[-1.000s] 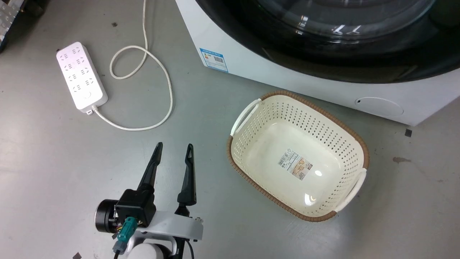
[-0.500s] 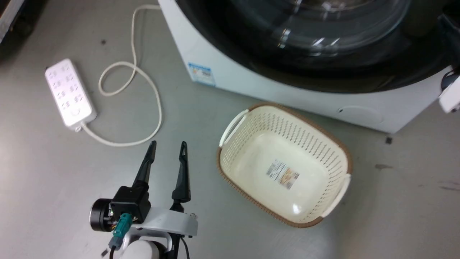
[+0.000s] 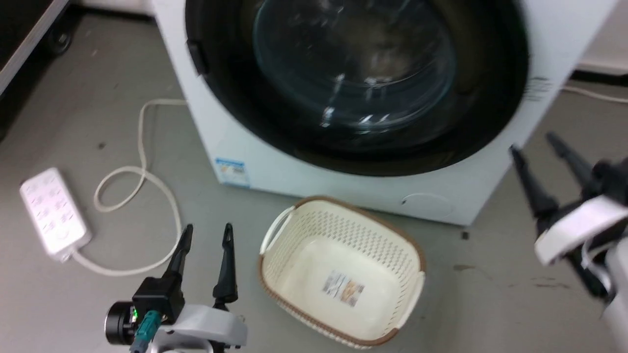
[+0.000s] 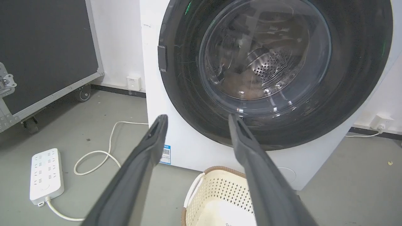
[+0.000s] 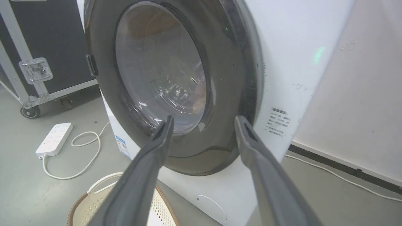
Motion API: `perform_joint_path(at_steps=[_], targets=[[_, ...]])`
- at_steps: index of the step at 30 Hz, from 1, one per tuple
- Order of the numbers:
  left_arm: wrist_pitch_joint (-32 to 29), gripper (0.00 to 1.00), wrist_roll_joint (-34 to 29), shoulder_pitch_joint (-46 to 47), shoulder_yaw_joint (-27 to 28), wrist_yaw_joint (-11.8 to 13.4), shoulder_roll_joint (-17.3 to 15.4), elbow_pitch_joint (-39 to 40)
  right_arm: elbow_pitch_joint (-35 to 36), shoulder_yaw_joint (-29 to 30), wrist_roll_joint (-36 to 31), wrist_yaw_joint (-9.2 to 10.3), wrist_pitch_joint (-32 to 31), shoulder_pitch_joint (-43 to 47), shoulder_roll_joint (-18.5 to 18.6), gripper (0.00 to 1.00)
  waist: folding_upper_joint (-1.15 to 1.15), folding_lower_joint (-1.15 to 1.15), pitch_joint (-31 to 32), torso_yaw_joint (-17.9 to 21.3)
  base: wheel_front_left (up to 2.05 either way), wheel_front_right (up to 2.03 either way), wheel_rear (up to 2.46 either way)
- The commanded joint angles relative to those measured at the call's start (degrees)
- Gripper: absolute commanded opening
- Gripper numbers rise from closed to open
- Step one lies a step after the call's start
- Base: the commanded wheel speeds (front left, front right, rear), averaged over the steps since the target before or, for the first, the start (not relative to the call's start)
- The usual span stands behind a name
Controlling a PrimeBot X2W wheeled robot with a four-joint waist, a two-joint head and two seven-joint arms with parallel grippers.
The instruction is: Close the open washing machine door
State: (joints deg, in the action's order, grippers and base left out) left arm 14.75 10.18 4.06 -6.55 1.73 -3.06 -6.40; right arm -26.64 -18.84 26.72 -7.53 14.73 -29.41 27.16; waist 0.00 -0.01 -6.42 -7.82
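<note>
The washing machine door [image 3: 353,83] is a round glossy black ring with a clear glass bowl at its centre, and it lies flat against the white machine front [image 3: 230,142]. Steel drum holes show through the glass of the door [image 4: 276,62]. My left gripper [image 3: 208,228] hangs open low over the floor, well short of the machine, with nothing between its fingers. My right gripper [image 3: 532,143] stands open and empty beside the machine's lower right corner. In the right wrist view, that gripper [image 5: 204,119] points at the lower edge of the door [image 5: 169,81].
A cream perforated basket [image 3: 338,202] with a brown rim sits on the floor just before the machine. A white power strip [image 3: 54,215] and its looped cable [image 3: 142,186] lie to the left. A black wheeled case [image 4: 47,47] stands far left, and a wall [image 5: 361,94] is on the right.
The head camera has tilted up, so the whole picture slid down and more of the door shows. My right gripper has come into view at the right. The left gripper keeps its pose.
</note>
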Motion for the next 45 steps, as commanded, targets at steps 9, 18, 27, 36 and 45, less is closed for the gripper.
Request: perform_joint_path(at_steps=[9,18,27,36,45], targets=[[0.2,1.00,-0.7,-3.1,0.9,-1.9,-0.2,-1.4,12.0,15.4,-13.8,0.04,0.3,17.4,-11.5,1.00,0.00,0.01,5.5,5.9,0.00,0.00,0.00],[0.2,1.00,-1.0,-4.7,0.7,-2.5,0.0,-3.1,18.5,23.5,-23.3,0.04,0.3,29.1,-21.1,1.00,0.00,0.01,6.8,6.5,0.00,0.00,0.00],[0.2,1.00,-1.3,-4.8,1.0,-2.8,0.0,-5.3,20.1,24.4,-26.3,0.04,0.3,32.0,-23.5,1.00,0.00,0.01,7.4,6.5,0.00,0.00,0.00],[-0.6,0.00,-1.3,-4.2,1.0,-2.9,0.1,-5.1,20.0,24.0,-26.3,0.00,-0.5,31.1,-23.4,0.00,0.00,0.01,7.4,6.5,0.00,0.00,0.00],[-1.7,0.00,-2.0,-4.2,1.4,-2.8,0.1,-4.2,20.5,23.6,-26.3,0.00,-1.6,31.0,-23.5,0.00,0.00,0.01,7.4,6.6,0.00,0.00,0.00]])
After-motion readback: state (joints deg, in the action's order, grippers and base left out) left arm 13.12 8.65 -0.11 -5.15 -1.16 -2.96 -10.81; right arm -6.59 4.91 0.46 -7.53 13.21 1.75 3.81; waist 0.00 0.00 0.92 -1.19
